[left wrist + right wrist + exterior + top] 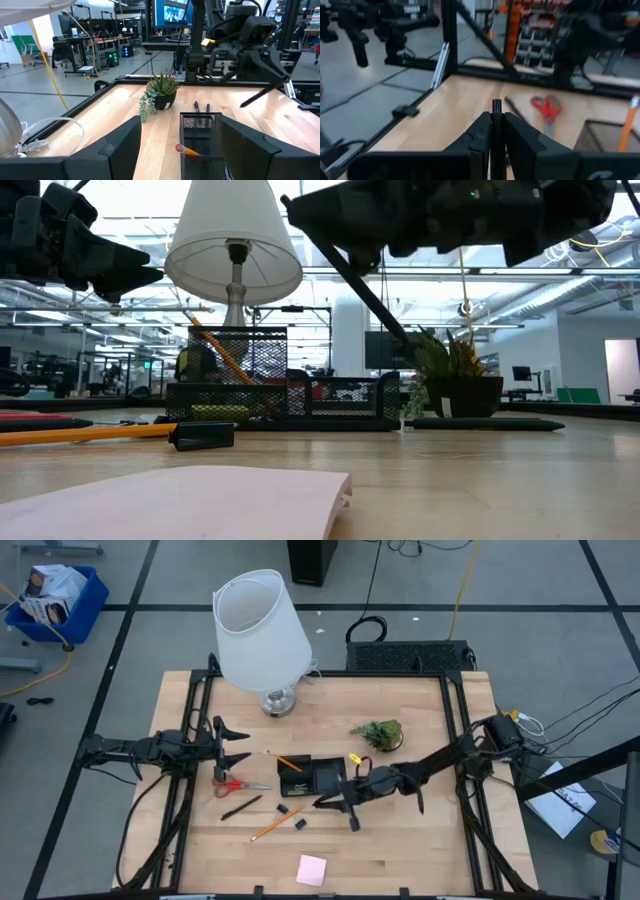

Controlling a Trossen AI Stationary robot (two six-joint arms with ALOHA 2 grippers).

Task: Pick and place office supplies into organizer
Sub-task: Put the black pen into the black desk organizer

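Pen (496, 131) pinched at a slant by right gripper (496, 137) fingers, lower end visible; left gripper (175, 150) fingers spread.

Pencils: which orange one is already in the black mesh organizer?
The orange pencil leaning in the organizer's left compartment; the other orange pencil lies flat on the wooden table.

Light is even and bright from above — the table (400, 840) shows only weak, soft shadows in the high view. In the low view the ceiling windows give strong glare, so the arms look as dark silhouettes, and the near pink pad (180, 500) is out of focus. The right wrist view is blurred in the background.
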